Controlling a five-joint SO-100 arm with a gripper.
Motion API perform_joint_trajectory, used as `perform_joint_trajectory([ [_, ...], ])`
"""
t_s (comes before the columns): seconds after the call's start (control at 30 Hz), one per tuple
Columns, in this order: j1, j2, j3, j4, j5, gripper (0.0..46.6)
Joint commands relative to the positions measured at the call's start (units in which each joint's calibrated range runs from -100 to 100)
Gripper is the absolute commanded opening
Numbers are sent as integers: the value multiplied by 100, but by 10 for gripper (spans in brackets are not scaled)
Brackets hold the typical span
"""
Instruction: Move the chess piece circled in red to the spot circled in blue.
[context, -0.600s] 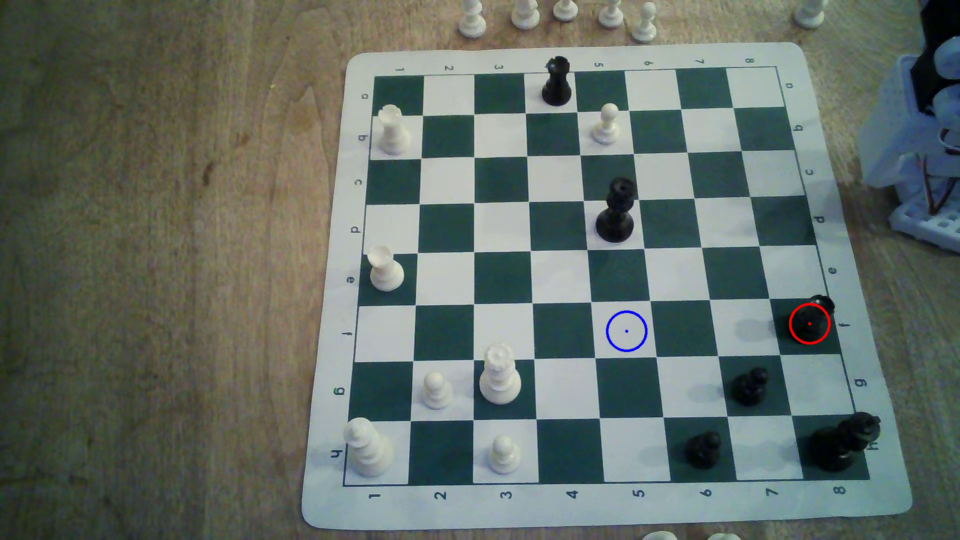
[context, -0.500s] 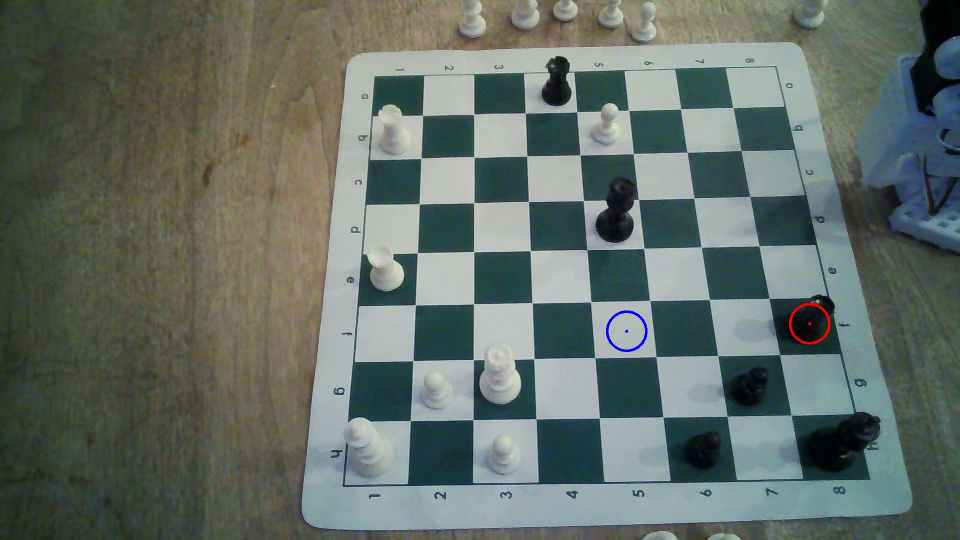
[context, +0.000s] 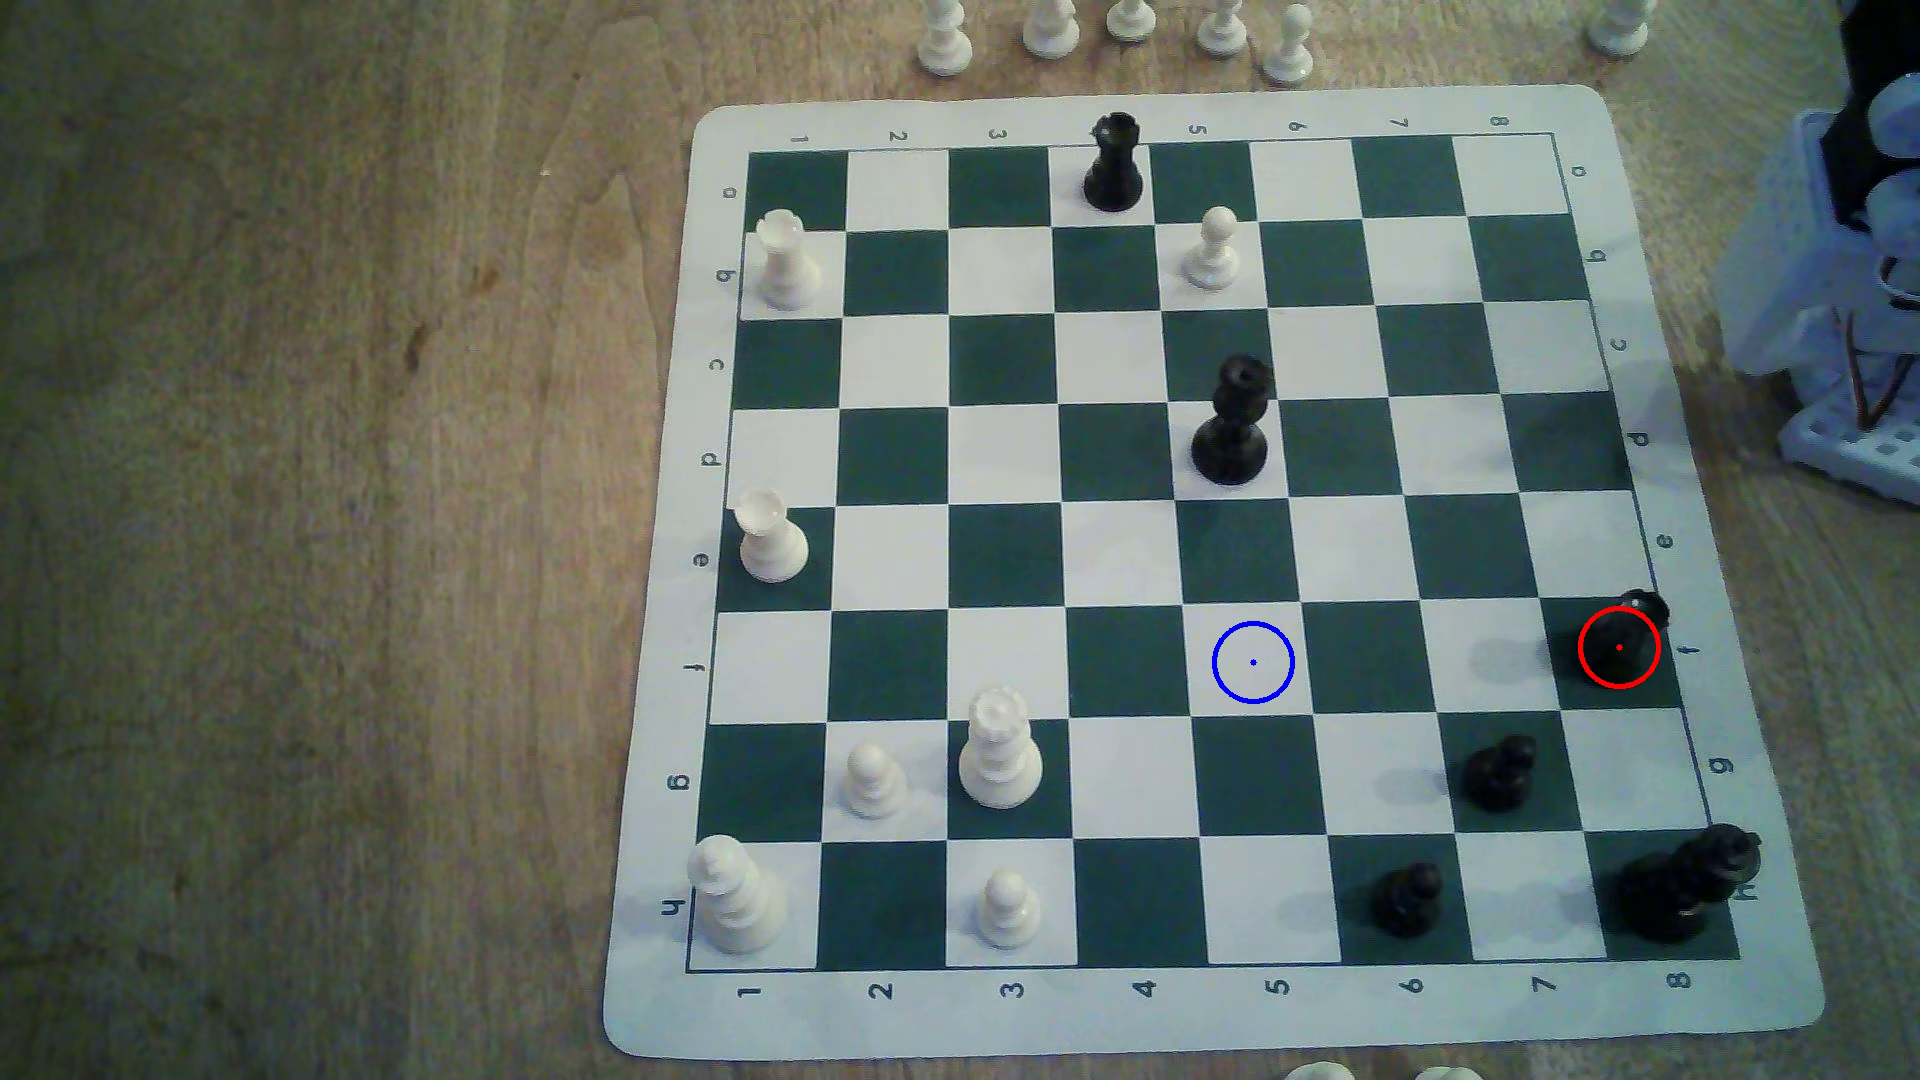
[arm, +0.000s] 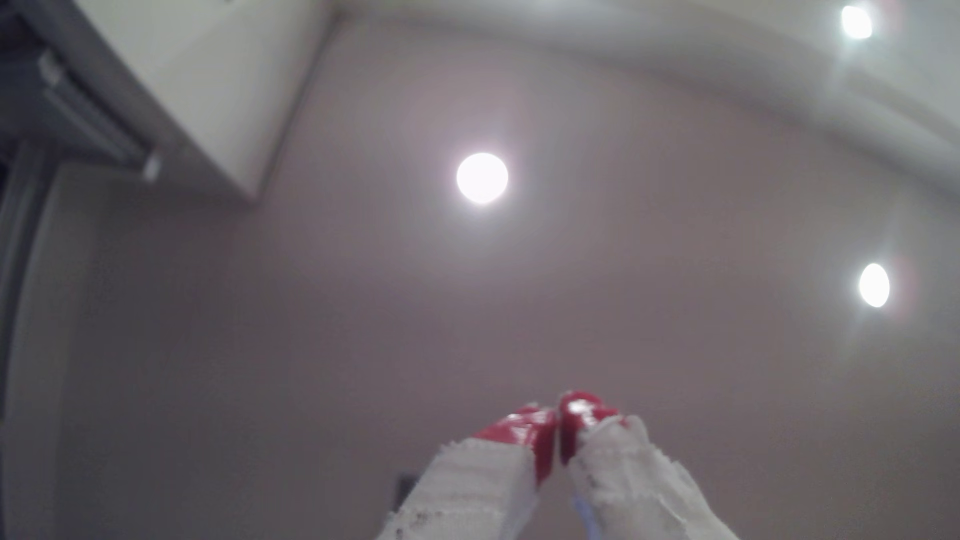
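1. the fingers (arm: 558, 420) point up at a plain ceiling (arm: 363, 311) with three round lights on it. one bright light (arm: 482, 177) is straight out past the tips.
2. the fingers have red tips and white wrapping lower down. the two red tips are pressed together, with only a thin dark line between them. nothing is pinched in them.
3. no chess piece or board is near the fingers in the wrist view.
4. in the exterior view, the white and black arm base (context: 1860, 260) sits on the bench (context: 312, 519) just off the board's far corner on the exterior view's right.
5. the chess board (context: 1143, 1018) lies flat on the bench. it has green and white squares.
6. the short black piece (context: 1626, 633) has a red ring drawn on it. it stands up on a green square at the board edge on the exterior view's right, in row f, well apart from the arm base.
7. the blue ring spot (context: 1253, 662) is on a white square in the same row, three squares toward the exterior view's left. no piece stands on it.
8. two black pawns (context: 1499, 774) and a big black piece (context: 1683, 883) stand near the short black piece, in the near corner.
9. a tall black piece (context: 1232, 421) stands farther up the board from the blue ring spot.
10. white pieces (context: 1000, 750) stand along the board side on the exterior view's left.
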Motion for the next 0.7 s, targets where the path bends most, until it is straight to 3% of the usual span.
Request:
perform_joint_trajectory([
  [0.0,-5,-28,90,-39,34,2],
  [0.2,-52,-28,90,-15,-15,2],
  [0.37,-287,-28,90,1361,24,2],
  [0.47,-349,-20,90,2844,-5,2],
  [0.53,-709,-20,81,4310,103,2],
  [0.63,-1116,-11,-18,5931,73,2],
  [0.67,-1343,-11,-445,7643,-15,2],
])
